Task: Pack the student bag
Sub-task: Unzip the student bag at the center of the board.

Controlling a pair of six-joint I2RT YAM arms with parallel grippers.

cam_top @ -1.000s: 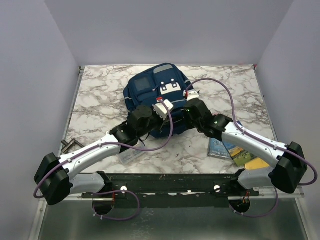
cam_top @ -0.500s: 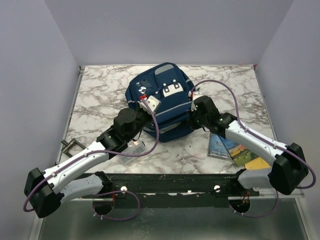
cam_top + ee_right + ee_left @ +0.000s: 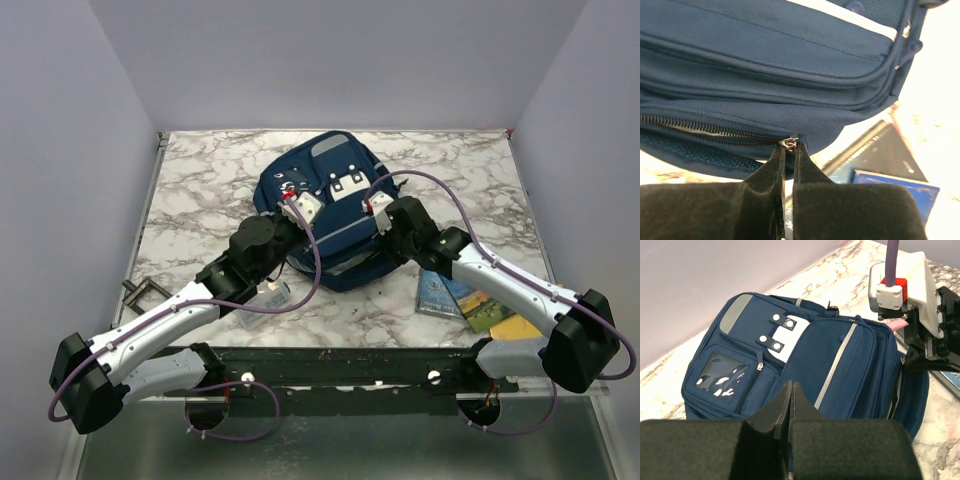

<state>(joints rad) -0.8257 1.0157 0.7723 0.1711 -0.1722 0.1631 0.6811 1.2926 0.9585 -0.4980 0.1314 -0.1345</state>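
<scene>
From above, the soft navy fabric student bag [image 3: 325, 200] lies flat on the middle of the marble-veined worktop [image 3: 200, 190], with glossy books [image 3: 465, 300] beside it. The left wrist view shows the left end effector [image 3: 791, 388], its black fingers pressed together on nothing, over the bag's grey-striped front. The right wrist view shows the right end effector [image 3: 789, 150] clamped on a small metal zipper pull [image 3: 789, 143].

The right arm [image 3: 500, 280] covers part of the books [image 3: 445, 297], the left arm [image 3: 170, 320] half the clear box [image 3: 278, 296], and the right claw [image 3: 788, 150] most of the zipper pull [image 3: 789, 143].
</scene>
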